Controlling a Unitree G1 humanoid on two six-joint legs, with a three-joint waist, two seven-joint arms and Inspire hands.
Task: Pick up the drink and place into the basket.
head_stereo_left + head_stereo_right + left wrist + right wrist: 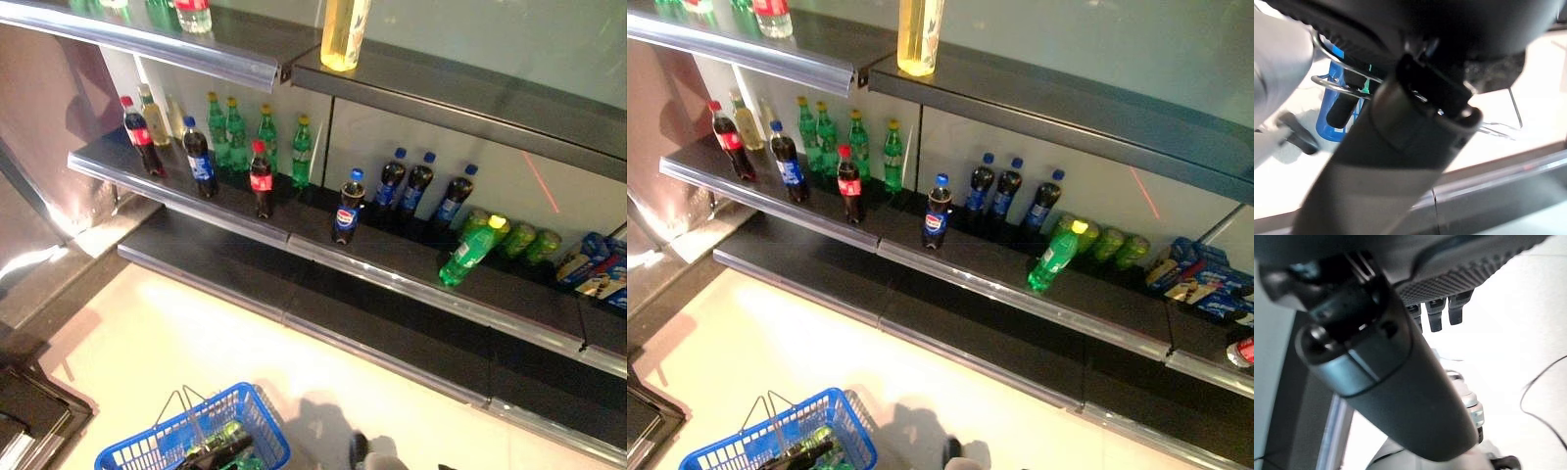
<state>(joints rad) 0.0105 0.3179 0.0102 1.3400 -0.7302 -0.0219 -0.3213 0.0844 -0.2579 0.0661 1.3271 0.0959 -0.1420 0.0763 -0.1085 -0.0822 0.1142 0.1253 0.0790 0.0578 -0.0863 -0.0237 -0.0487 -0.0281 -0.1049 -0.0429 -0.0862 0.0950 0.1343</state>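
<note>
With the blue basket (196, 443) hooked by its wire handles over the left hand (1352, 105), fingers curled, and the right hand (1435, 313) hanging loosely open, the robot should reach up-forward for the lone cola bottle (347, 207), gripping mid-body

No lettering or number is legible anywhere. Labels show as colour only: a red band on the red-capped cola bottle (261, 180), a blue band on the blue-capped dark bottle (200, 159), and a round red, white and blue emblem on the front dark bottle (346, 208). The tilted green bottle (470, 252) carries a pale label patch. The blue cartons (596, 264) bear unreadable print.
</note>
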